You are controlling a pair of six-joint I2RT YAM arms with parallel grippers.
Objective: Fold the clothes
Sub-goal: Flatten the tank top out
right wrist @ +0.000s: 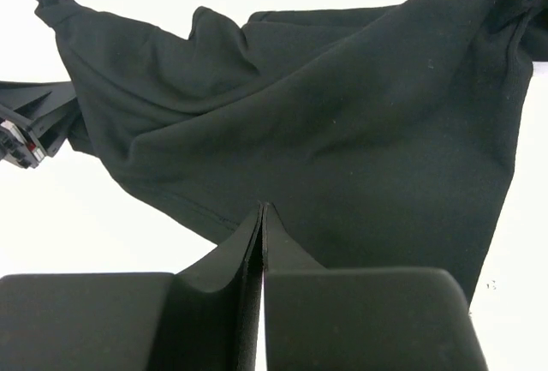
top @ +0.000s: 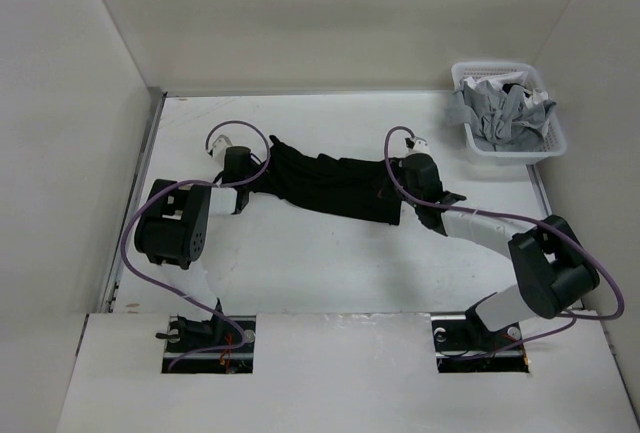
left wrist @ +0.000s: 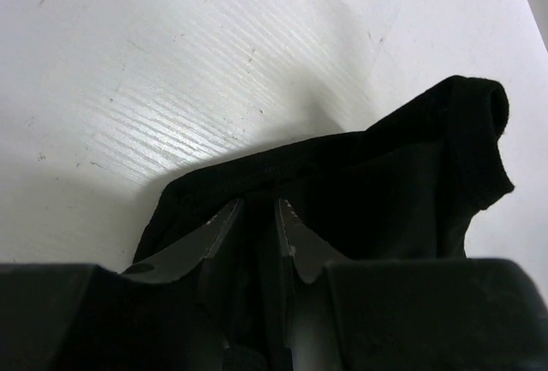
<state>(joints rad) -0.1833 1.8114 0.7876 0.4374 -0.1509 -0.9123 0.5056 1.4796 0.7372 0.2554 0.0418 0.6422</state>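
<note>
White table (top: 300, 273) lay under both claws. The left gripper (left wrist: 257, 208) had its jaws narrowly apart, around a bunch of the black T-shirt (top: 330, 185). The right gripper (right wrist: 261, 210) was closed tight, empty, above the shirt. The shirt stretched crumpled across the middle of the frame. I judged that no fold was made yet.
</note>
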